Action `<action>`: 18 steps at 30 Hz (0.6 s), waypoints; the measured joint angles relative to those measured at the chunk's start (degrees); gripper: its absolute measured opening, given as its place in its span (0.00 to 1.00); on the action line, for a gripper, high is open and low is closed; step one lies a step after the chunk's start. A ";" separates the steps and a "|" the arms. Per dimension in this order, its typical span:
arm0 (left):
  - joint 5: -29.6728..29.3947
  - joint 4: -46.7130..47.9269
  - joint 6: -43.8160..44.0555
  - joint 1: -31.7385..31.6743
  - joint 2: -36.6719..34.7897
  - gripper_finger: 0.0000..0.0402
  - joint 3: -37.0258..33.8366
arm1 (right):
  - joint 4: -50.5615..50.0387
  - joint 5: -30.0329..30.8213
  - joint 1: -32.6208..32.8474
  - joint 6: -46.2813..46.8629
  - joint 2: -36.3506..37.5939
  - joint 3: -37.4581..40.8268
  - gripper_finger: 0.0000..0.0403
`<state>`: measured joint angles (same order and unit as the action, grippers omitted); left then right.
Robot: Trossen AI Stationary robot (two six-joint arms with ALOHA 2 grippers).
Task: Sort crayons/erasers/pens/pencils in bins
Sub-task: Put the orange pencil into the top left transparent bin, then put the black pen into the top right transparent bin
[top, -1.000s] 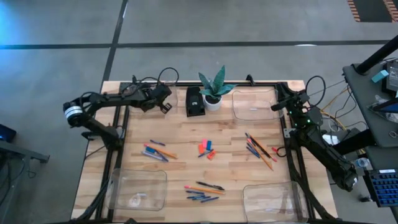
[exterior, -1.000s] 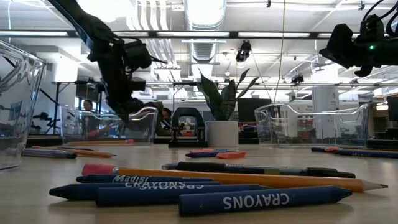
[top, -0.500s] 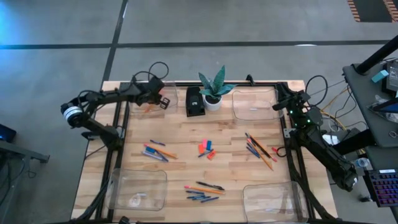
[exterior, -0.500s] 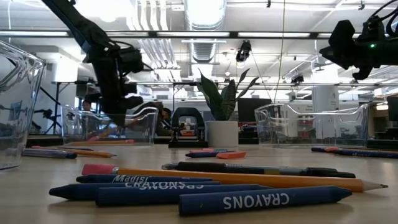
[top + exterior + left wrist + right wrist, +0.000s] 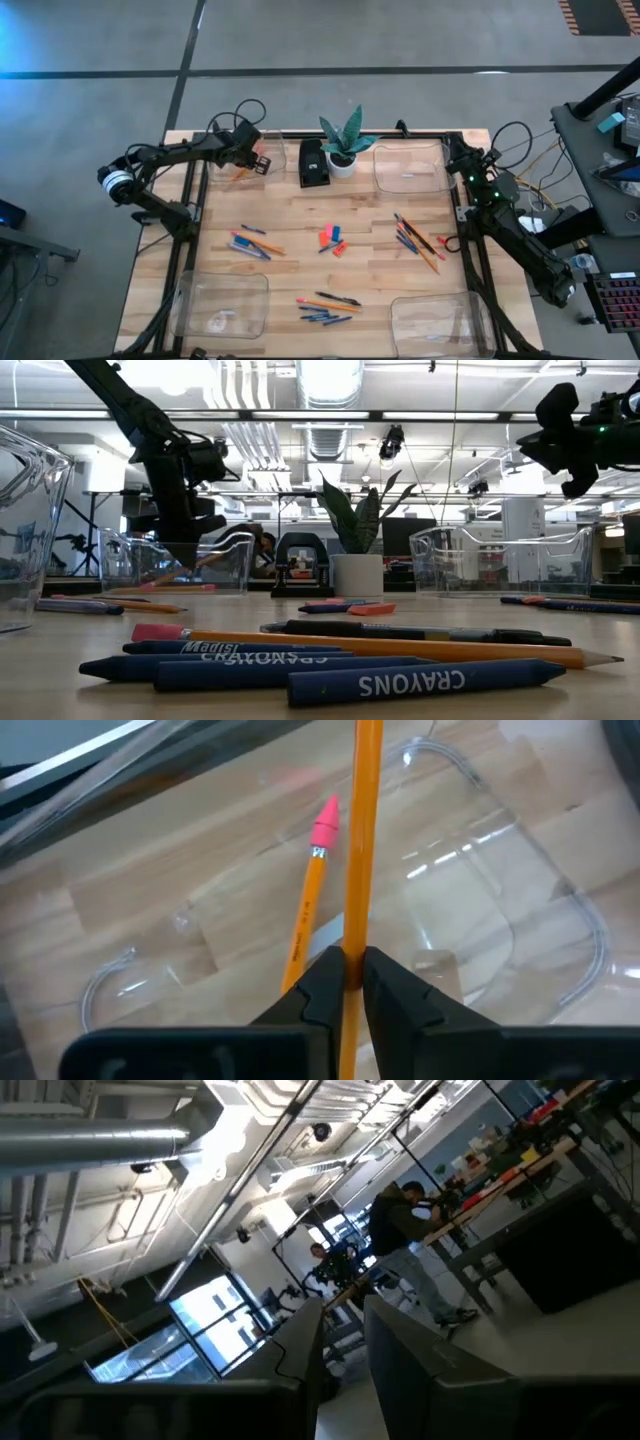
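My left gripper (image 5: 256, 162) hangs over the clear bin (image 5: 520, 920) at the table's far left, shut on an orange pencil (image 5: 360, 830). A second pencil (image 5: 308, 905) with a pink rubber end lies flat on that bin's floor. In the low view the left gripper (image 5: 186, 548) reaches just below the bin's rim (image 5: 180, 542). My right gripper (image 5: 452, 160) is held high at the far right edge, pointing up into the room; its fingers (image 5: 300, 1370) stand slightly apart with nothing between them. Pencils, pens, crayons and erasers lie in loose groups on the table. My left gripper pinches the pencil's shaft (image 5: 352, 948) between its two fingertips, coming steeply down from above. The pencil lies slantwise across the fingers, sticking out on both sides, over the bin's floor. Whether its far end touches the bin I cannot tell.
A potted plant (image 5: 342, 150) and a black box (image 5: 312, 163) stand at the far middle. Other clear bins sit at far right (image 5: 410, 168), near left (image 5: 222, 305) and near right (image 5: 435, 322). Stick piles lie at left (image 5: 255, 243), right (image 5: 418, 240) and near (image 5: 328, 308); erasers (image 5: 332, 240) lie in the centre.
My left gripper has stayed over the far-left bin, sinking a little and rolling at the wrist, with the pencil still in its fingers. My right gripper has rolled about its own axis without shifting place.
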<state>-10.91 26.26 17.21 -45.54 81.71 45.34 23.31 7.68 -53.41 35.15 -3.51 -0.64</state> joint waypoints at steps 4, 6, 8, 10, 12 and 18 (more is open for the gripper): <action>0.12 0.07 -1.42 0.02 0.00 0.11 0.00 | -0.17 0.68 0.00 1.66 -0.02 -0.02 0.17; 0.15 0.03 -2.30 0.02 0.00 0.14 0.00 | -0.22 1.47 0.00 1.04 -0.02 0.00 0.17; 0.15 0.02 -2.59 0.02 0.00 0.18 0.00 | -0.28 1.53 0.00 1.02 -0.02 -0.02 0.17; 0.15 0.00 -2.60 0.02 0.00 0.20 0.02 | -0.24 1.03 0.00 0.20 -0.02 0.00 0.17; 0.15 0.07 -2.60 0.02 0.00 0.22 0.47 | 1.07 -0.13 0.00 -2.03 -0.09 -0.01 0.17; 0.15 -0.28 -2.62 0.03 -1.03 0.23 2.71 | -3.23 -5.94 0.00 -6.55 -1.50 -4.71 0.17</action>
<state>-10.76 25.98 14.59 -45.51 80.68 48.05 20.08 1.75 -53.41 28.60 -5.01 -5.35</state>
